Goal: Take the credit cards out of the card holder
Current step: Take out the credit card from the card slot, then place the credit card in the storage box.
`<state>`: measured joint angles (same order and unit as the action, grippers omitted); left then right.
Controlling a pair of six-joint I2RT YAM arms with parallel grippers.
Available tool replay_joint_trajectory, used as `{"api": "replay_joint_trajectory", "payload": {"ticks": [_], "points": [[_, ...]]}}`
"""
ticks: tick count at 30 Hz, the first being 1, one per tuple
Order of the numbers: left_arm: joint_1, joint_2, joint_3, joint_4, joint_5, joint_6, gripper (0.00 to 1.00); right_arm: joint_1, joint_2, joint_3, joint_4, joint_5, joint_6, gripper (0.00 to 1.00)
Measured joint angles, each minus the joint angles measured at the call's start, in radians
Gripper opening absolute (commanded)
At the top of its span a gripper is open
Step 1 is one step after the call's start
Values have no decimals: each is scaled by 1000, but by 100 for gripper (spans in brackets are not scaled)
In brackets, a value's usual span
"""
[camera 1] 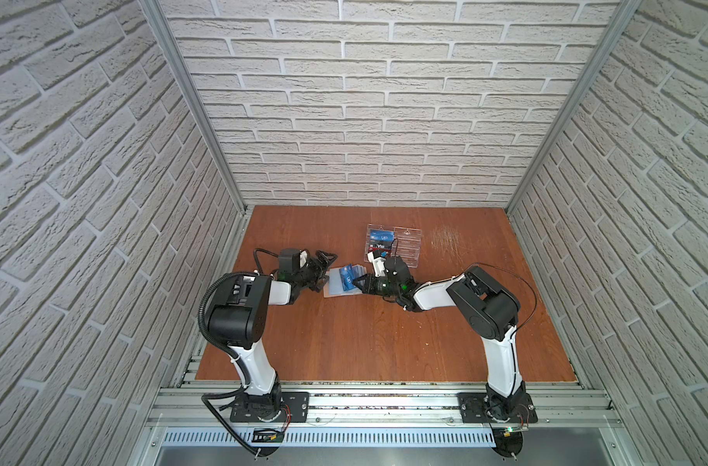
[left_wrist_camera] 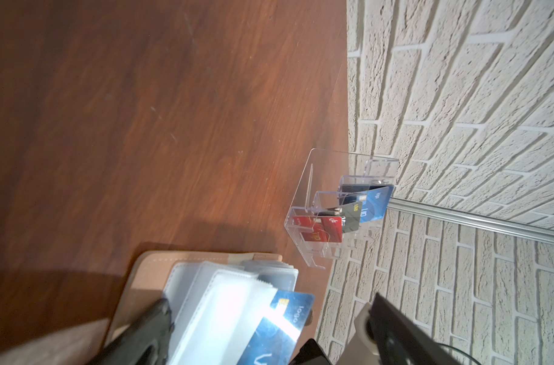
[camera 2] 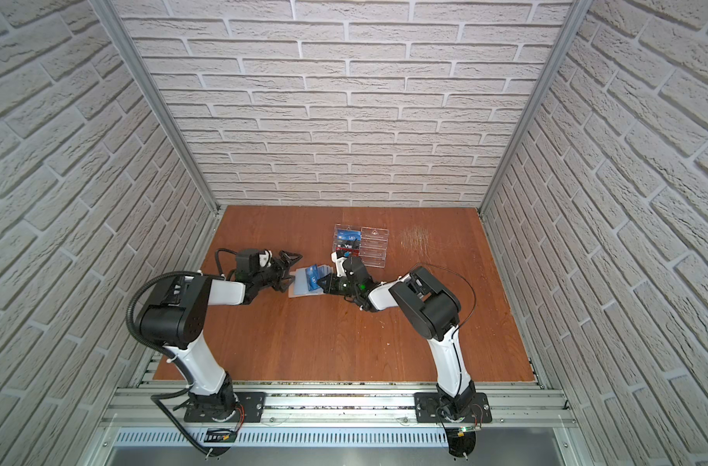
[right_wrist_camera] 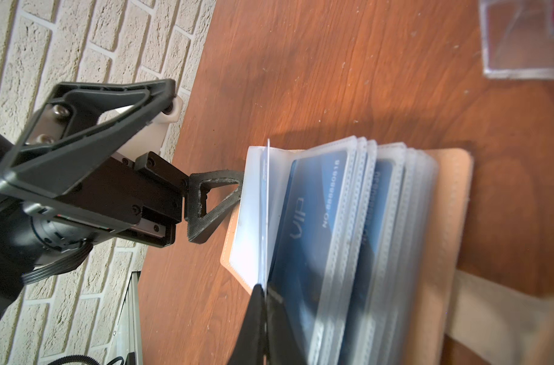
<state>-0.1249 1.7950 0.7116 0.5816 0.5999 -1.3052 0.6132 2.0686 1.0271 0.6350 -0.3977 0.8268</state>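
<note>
Right wrist: credit card (right_wrist_camera: 266, 202) inside right hand (right_wrist_camera: 264, 290)

My view: clear acrylic tiered rack (camera 1: 409, 242) on reddish-brown wooden tabletop (camera 1: 344, 343); red plastic card (left_wrist_camera: 320, 233), black plastic card (left_wrist_camera: 353, 215) inside.

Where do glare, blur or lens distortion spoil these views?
Left wrist view: white glare washes out part of the blue card and the plastic sleeves beside it. Right wrist view: the card holder goes soft toward its strap, and the right claw is a dark blur. In both top views: even light, sharp, but everything on the table is small.
</note>
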Motion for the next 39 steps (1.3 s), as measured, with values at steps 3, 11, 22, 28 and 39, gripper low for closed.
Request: {"api": "replay_joint_trajectory", "payload": {"ticks": [3,11,22,28,39], "points": [[0,0,-2,4,0,0,98,-5,-27,-5,-27,0,-16,6],[-3,-19,-12,-13,-1,0,98,-21,-142,-4,-182,14,-104,6],[-19,-131,-32,-147,-35,19,98,-41,-389,237,-785,168,-486,6],[-48,-251,-43,-246,-87,65,98,-42,-494,327,-965,255,-715,6],[-275,-407,32,-427,-288,150,98,-83,-412,559,-1217,257,-1191,5]]}}
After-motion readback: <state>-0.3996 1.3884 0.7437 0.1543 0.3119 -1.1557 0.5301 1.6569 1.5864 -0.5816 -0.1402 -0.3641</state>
